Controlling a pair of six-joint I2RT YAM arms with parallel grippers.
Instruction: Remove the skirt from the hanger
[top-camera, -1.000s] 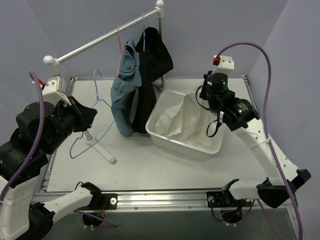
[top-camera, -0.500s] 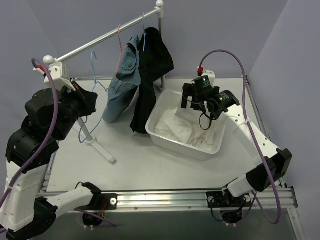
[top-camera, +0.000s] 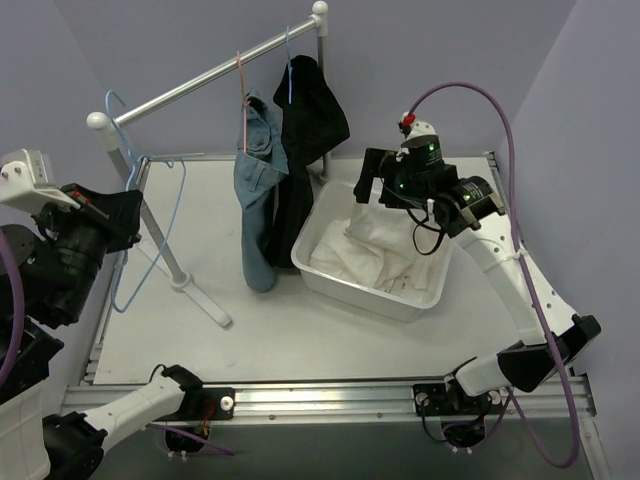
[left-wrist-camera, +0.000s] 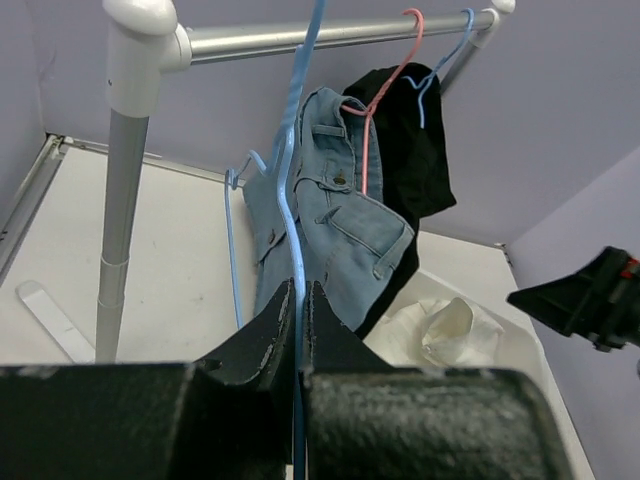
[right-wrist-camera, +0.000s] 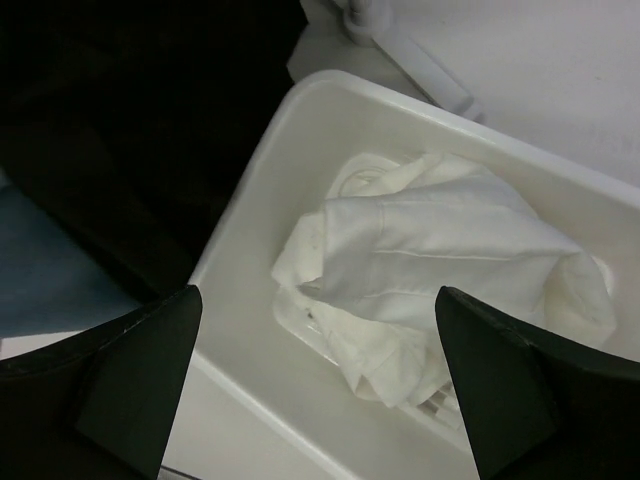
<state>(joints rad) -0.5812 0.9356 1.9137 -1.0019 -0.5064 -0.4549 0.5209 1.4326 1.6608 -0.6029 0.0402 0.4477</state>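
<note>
The black garment (top-camera: 310, 115) hangs from the rack bar on a light-blue hanger (top-camera: 288, 72); in the left wrist view the garment (left-wrist-camera: 425, 150) and its hanger (left-wrist-camera: 440, 55) sit at the bar's far end. No gripper touches them. My left gripper (top-camera: 128, 208) is at the rack's left end, shut on a second, empty light-blue hanger (top-camera: 150, 235); its wire (left-wrist-camera: 292, 200) runs up from between my closed jaws (left-wrist-camera: 298, 300). My right gripper (top-camera: 380, 190) hovers open over the white tub (top-camera: 330, 285), holding nothing (right-wrist-camera: 318, 300). The black garment fills the upper left of the right wrist view.
A blue denim garment (top-camera: 258, 200) hangs on a pink hanger (top-camera: 240, 75) beside the black garment. A white garment (top-camera: 380, 250) lies crumpled in the tub (right-wrist-camera: 260, 190). The rack's left post (top-camera: 150, 220) and foot (top-camera: 205, 300) stand next to my left gripper.
The right gripper opened, dropped the white garment into the tub and drew back. The left arm carried the empty hanger left and up toward the rack's left end. The denim swung back to hang straight.
</note>
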